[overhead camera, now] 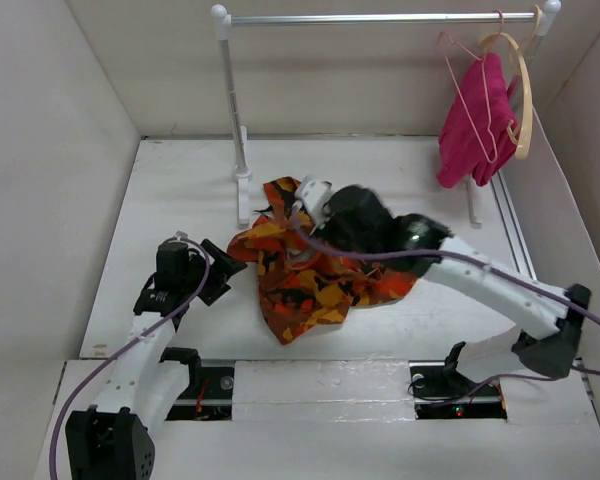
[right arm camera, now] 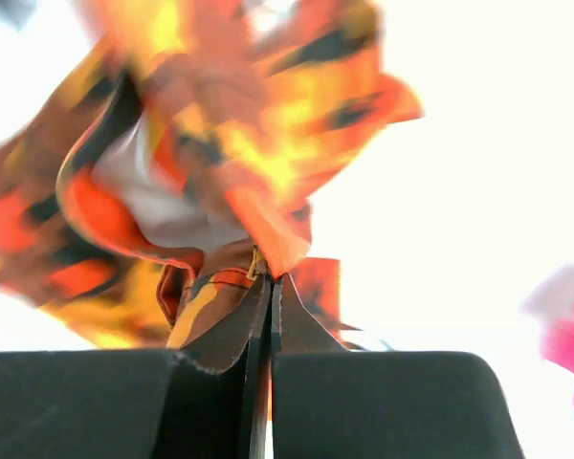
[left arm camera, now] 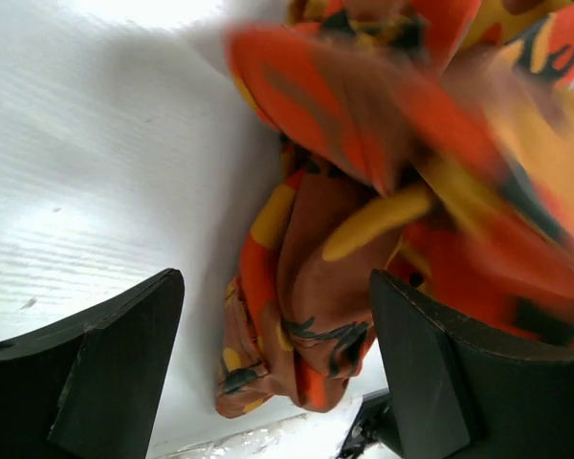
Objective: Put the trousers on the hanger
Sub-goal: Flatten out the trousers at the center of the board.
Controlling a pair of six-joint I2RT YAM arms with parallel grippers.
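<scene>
The right hand [right arm camera: 268,289], its two fingers pressed together, clamps a fold of the camouflage-print trousers [overhead camera: 310,280], the orange, yellow and black cloth bunching up just past the fingertips in the wrist view. From overhead, that hand sits at the upper edge of the crumpled garment, near the centre of the frame, its white arm reaching in from the lower right. The left hand [left arm camera: 275,282] stands with its fingers apart at the left edge of the garment, holding nothing; in its own view a hanging lobe of the cloth lies between the two dark fingers, and whether it touches them cannot be told. The trousers hang in a loose bunch from the right hand over the white tabletop [overhead camera: 180,190], just in front of the left foot of the clothes rail [overhead camera: 380,18]. Well apart from them, in the upper right of the overhead frame, the thin pink wire hanger [overhead camera: 467,103] hangs from the rail beside a pale wooden hanger [overhead camera: 525,100], with a magenta cloth [overhead camera: 475,135] draped there.
</scene>
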